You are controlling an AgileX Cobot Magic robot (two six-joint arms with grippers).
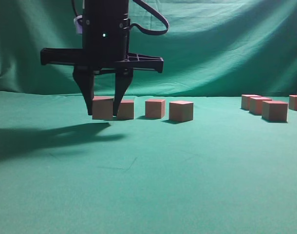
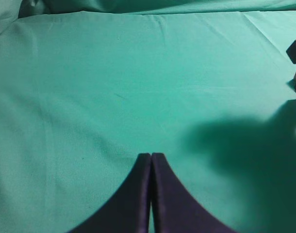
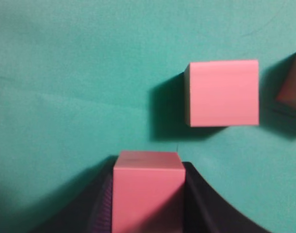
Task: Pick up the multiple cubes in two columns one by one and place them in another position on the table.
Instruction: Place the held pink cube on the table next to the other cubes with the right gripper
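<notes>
The right gripper (image 1: 103, 113) hangs vertically, fingers clamped on a cube (image 1: 102, 107); the left gripper (image 2: 151, 156) (fingertips pressed together) hovers.

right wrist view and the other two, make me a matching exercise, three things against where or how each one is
Things:
1. right gripper
2. left gripper
3. group of cubes at far right

States:
A. resting on the table, nothing near them
B. shut on nothing, over bare cloth
C. closed on a cube

Pairs: 1-C, 2-B, 3-A

Salmon-pink cubes (image 1: 181, 110), green table (image 1: 148, 185), black gripper (image 1: 103, 105)
</notes>
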